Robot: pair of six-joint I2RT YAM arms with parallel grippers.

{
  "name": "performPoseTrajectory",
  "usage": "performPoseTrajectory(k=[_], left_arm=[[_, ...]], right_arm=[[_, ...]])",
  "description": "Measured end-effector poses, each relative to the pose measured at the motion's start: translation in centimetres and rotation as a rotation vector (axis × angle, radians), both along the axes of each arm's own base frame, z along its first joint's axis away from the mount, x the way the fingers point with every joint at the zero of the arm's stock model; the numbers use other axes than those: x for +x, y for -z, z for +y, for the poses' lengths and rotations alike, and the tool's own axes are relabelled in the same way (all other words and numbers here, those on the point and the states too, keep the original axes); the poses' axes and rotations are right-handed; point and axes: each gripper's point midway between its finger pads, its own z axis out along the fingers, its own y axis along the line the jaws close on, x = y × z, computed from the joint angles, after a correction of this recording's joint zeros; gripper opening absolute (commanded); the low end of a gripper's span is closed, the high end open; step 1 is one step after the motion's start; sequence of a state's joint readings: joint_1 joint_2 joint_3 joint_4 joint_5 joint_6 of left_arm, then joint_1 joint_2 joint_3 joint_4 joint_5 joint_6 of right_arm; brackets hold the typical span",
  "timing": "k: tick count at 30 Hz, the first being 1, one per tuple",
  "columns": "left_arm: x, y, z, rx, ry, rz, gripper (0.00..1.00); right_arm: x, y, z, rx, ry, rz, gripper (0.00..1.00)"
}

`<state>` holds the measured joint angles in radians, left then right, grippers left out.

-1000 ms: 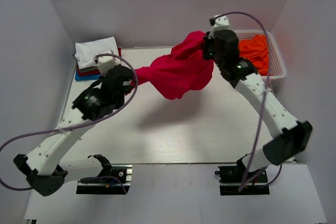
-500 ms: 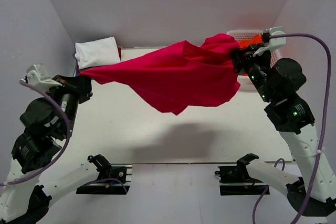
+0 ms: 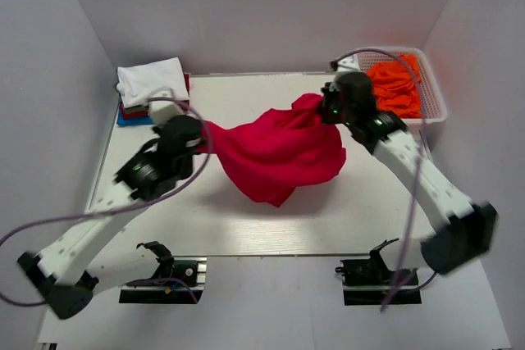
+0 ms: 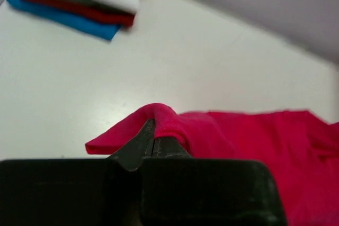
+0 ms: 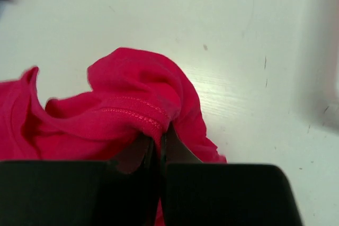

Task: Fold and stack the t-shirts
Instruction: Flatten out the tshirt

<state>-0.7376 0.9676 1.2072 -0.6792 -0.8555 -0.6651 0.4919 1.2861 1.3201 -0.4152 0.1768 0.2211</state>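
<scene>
In the white basket (image 3: 437, 101); orange t-shirts (image 3: 395, 86)

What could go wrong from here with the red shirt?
1. The left gripper and right gripper each pinch only a small fold of the red shirt; a tug might pull it free.
2. It is bunched between them, so it may land creased.
3. The folded stack sits near the left gripper and could get knocked.

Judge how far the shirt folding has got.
Done: a folded stack, white over dark red and blue, at the far left corner. In hand: the left gripper and right gripper are both shut on the crimson t-shirt, bunched and unfolded between them. Left: folding and stacking it, then the orange shirts in the basket.
</scene>
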Motion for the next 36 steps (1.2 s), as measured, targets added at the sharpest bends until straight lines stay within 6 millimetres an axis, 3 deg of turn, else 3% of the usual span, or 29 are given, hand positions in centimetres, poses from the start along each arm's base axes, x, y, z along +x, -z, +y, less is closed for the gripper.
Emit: performPoseTrajectory(k=[4, 5, 7, 8, 10, 13, 14, 17, 19, 24, 26, 27, 28, 31, 36], left_arm=[[3.2, 9.9, -1.5, 0.149, -0.022, 0.243, 0.0], [3.9, 12.1, -1.6, 0.172, -0.032, 0.3, 0.0], [4.7, 15.5, -1.2, 0.203, -0.06, 0.391, 0.0], [5.1, 16.8, -0.7, 0.204, -0.075, 0.425, 0.0], [5.5, 17.9, 0.4, 0.189, -0.098, 0.453, 0.0], [6.5, 17.6, 1.7, 0.146, -0.129, 0.438, 0.0], [6.9, 17.5, 2.0, 0.135, -0.133, 0.43, 0.0], [7.6, 17.7, 3.1, 0.131, -0.157, 0.437, 0.0], [8.4, 18.3, 3.6, 0.128, -0.168, 0.451, 0.0], [9.4, 20.6, 4.8, 0.1, -0.178, 0.507, 0.0], [9.6, 21.0, 5.0, 0.082, -0.166, 0.519, 0.5], [9.5, 21.1, 5.0, 0.075, -0.158, 0.526, 0.82], [9.4, 21.3, 4.8, 0.064, -0.148, 0.534, 1.0], [8.6, 21.6, 4.4, 0.039, -0.131, 0.57, 1.0], [5.0, 20.7, 4.6, -0.009, -0.114, 0.601, 1.0]], right_arm=[[5.2, 10.7, 1.1, -0.14, 0.033, 0.251, 0.08], [6.3, 12.9, 1.2, -0.168, 0.039, 0.307, 0.18], [8.8, 15.6, 1.5, -0.198, 0.048, 0.36, 0.27], [9.9, 16.9, 1.7, -0.209, 0.051, 0.38, 0.46], [11.9, 17.8, 2.0, -0.214, 0.054, 0.39, 0.65], [14.4, 17.2, 2.6, -0.209, 0.052, 0.364, 0.77], [14.7, 16.8, 2.8, -0.206, 0.049, 0.352, 0.87], [14.3, 15.3, 3.0, -0.192, 0.03, 0.328, 0.9], [12.3, 14.4, 2.8, -0.176, 0.01, 0.321, 0.9], [3.4, 12.0, 2.7, -0.09, -0.086, 0.355, 0.9], [-0.6, 11.9, 3.5, -0.07, -0.148, 0.377, 0.9], [-2.6, 12.2, 4.2, -0.061, -0.185, 0.393, 0.9], [-5.1, 12.8, 5.1, -0.055, -0.232, 0.419, 0.9], [-10.4, 15.6, 6.9, -0.069, -0.335, 0.52, 0.9], [-15.8, 19.8, 7.8, -0.148, -0.412, 0.661, 0.9]])
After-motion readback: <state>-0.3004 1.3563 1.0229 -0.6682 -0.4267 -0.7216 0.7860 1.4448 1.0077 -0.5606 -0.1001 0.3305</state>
